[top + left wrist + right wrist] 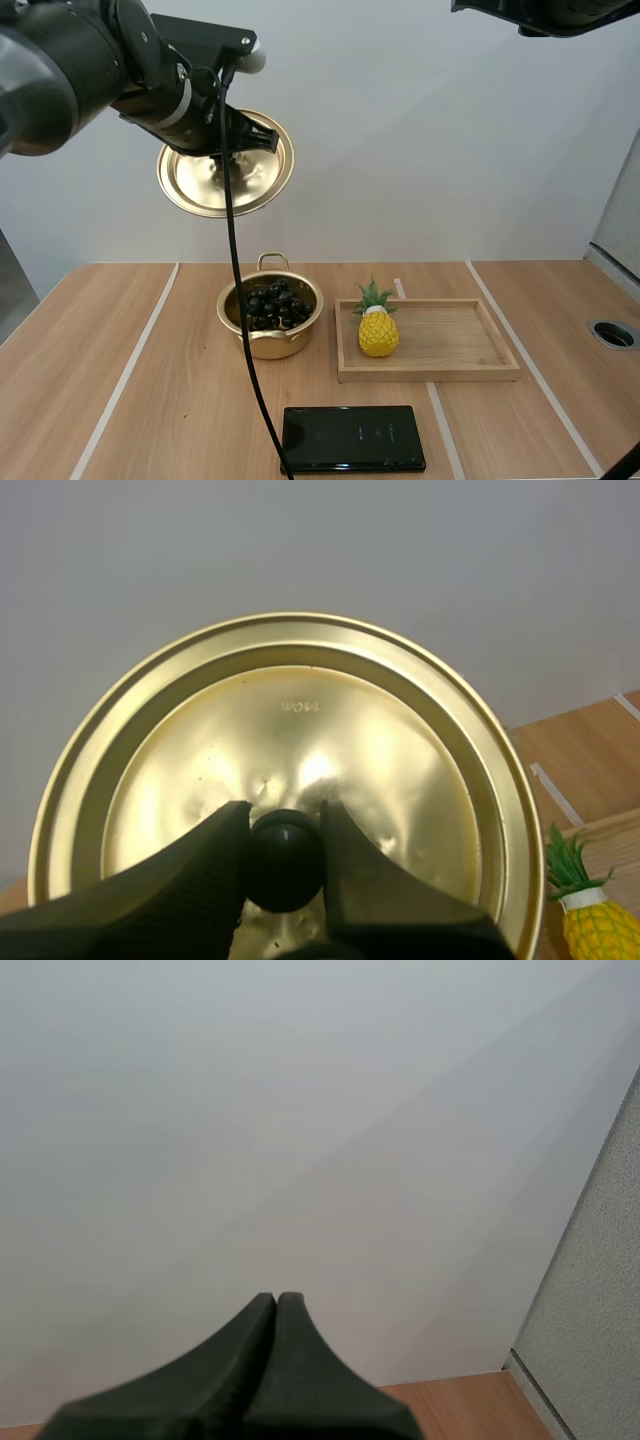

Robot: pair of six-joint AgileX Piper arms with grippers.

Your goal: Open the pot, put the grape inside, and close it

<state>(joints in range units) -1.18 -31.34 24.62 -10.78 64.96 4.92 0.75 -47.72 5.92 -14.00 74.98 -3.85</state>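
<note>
Your left hand pinches the lid by its black knob, holding it tilted, high above the surface. The pot stands open below, with the grapes inside. Just beside it, a tray carries a toy pineapple. A black phone lies at the near edge. Your right hand is pressed together on nothing.
</note>
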